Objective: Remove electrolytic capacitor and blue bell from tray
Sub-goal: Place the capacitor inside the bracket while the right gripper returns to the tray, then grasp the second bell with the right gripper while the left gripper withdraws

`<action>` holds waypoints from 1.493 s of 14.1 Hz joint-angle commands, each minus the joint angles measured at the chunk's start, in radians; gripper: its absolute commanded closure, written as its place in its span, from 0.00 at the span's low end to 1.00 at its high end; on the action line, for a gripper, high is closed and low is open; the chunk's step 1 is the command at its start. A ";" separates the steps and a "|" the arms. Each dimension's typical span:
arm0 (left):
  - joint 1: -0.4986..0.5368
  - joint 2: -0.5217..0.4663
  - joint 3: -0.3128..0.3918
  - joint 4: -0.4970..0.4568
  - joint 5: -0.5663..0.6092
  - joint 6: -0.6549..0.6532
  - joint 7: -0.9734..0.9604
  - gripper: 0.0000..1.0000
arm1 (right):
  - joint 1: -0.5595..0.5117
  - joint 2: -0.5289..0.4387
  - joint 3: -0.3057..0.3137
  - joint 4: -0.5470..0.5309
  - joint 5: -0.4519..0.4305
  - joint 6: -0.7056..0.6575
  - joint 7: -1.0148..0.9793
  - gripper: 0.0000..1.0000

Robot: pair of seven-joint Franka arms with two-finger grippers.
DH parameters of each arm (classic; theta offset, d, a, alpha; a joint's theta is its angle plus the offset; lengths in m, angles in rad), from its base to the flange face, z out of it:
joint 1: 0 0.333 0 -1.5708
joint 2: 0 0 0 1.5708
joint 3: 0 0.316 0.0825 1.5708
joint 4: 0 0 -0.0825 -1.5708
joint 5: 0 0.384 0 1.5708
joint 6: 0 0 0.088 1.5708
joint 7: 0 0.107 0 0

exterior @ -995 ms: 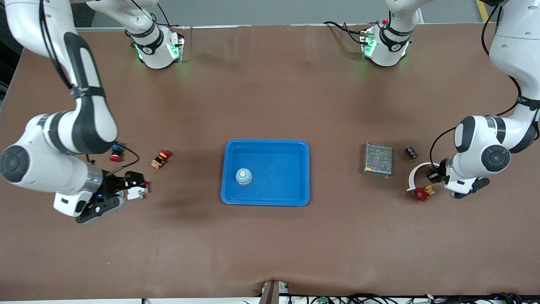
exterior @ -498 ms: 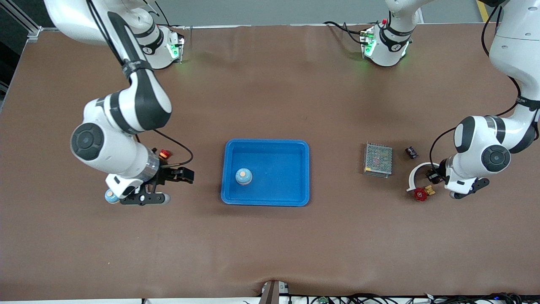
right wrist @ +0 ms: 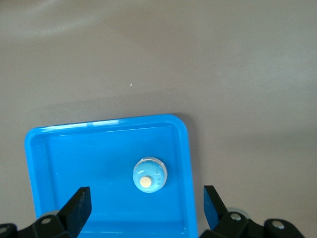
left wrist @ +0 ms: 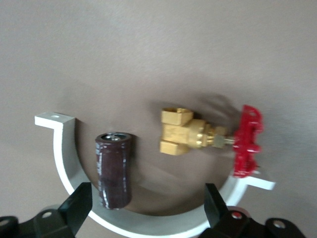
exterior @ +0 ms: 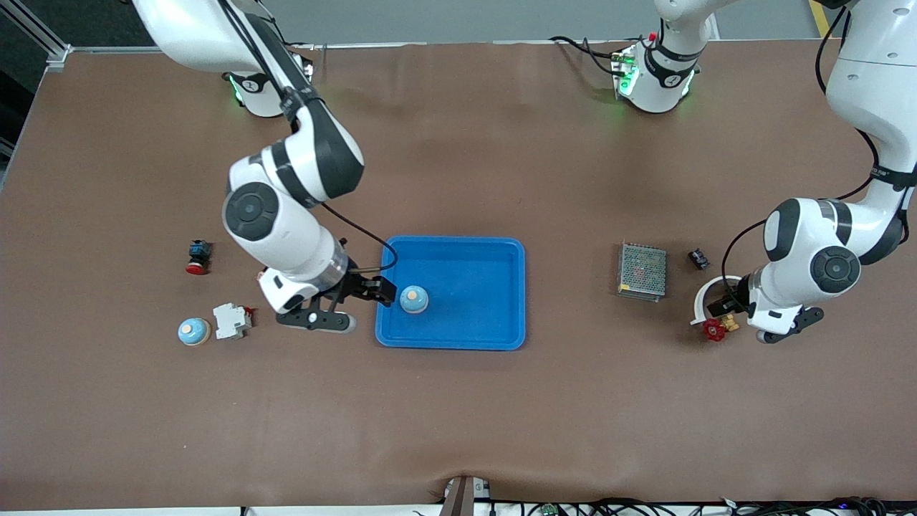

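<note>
The bell (exterior: 414,299) sits in the tray (exterior: 494,247); the right pincer (exterior: 374,292) hangs released at the tray's rim, likely to grasp it. The left pincer (left wrist: 146,208), released, is over the capacitor (left wrist: 114,169), which lies well apart from the tray.

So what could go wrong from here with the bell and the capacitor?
The blue bell sits close to the tray wall, so the open right gripper may clip the rim. The capacitor lies loose inside a white curved bracket beside a brass valve; the open left gripper could nudge it as it lifts.
</note>
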 commanded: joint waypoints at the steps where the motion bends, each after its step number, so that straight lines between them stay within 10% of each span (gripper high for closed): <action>1: 0.005 -0.033 -0.019 -0.006 -0.016 -0.007 -0.009 0.00 | 0.016 0.051 -0.012 0.003 0.007 0.046 0.028 0.00; 21: -0.153 -0.002 -0.286 0.142 -0.062 -0.080 -0.578 0.00 | 0.099 0.226 -0.017 0.049 -0.056 0.106 0.027 0.00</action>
